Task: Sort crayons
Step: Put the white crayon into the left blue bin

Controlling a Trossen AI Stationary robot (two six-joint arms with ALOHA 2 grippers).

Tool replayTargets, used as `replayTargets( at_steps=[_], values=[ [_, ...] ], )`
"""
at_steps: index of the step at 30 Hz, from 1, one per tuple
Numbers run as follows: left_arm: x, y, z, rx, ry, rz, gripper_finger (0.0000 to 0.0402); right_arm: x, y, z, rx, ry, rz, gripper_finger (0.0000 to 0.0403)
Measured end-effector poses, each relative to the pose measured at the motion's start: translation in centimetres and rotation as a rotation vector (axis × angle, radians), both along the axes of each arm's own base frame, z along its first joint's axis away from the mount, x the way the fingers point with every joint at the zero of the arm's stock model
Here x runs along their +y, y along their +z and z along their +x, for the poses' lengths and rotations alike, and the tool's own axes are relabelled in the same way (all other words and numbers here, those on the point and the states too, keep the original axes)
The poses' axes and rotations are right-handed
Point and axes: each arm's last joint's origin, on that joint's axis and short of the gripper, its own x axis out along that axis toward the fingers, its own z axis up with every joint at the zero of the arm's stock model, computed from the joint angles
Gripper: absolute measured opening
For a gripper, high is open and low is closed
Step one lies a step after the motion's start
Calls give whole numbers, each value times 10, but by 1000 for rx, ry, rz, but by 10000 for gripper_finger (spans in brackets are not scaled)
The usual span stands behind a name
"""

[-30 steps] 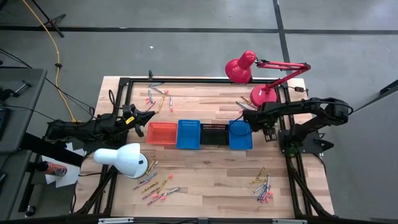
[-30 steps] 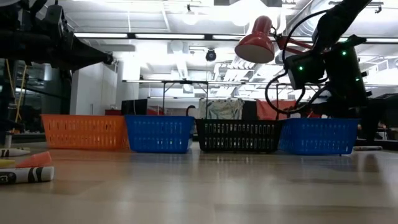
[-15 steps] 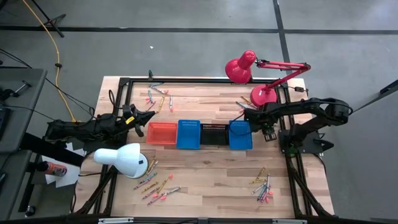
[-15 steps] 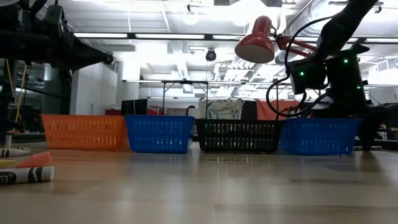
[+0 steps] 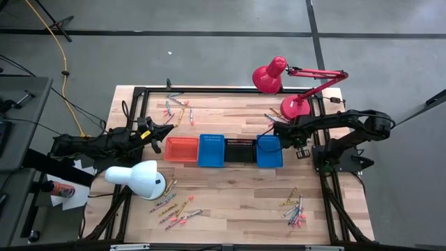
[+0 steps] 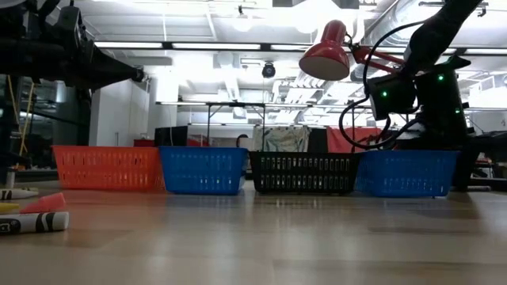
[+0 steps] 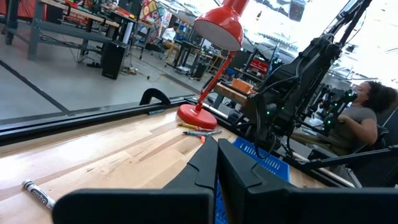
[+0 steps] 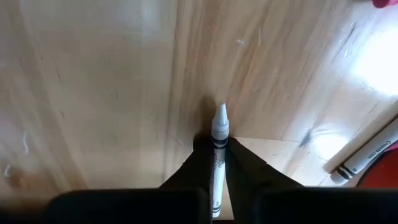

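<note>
Since a second ago, right fingers [image 8: 219,163] closed, pinching one white crayon [image 8: 217,155].
Left fingers [image 7: 217,163] pressed together; four baskets: one orange [image 5: 180,149], two blue [image 5: 210,150], one black [image 5: 240,150].

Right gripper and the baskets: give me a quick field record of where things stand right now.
right gripper: shut on a white crayon, low over the wooden table just right of the right-hand blue mesh basket
left gripper: shut, empty, beside the orange mesh basket
basket row: orange, blue, black, blue
loose crayons: clusters at front left, front right, back left
lamps: red, white
</note>
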Motion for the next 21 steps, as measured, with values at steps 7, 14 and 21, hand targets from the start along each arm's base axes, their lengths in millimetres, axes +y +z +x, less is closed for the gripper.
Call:
replayTargets(
  at_steps=[7,14,21],
  values=[
    [0,0,0,-1,0,0,1,-3,18,6,40,3,-14,7],
    [0,0,0,-1,0,0,1,-9,80,28,-138,-33,-31,2],
    [0,0,0,0,0,0,1,-1,150,33,-584,-364,23,1]
  ],
)
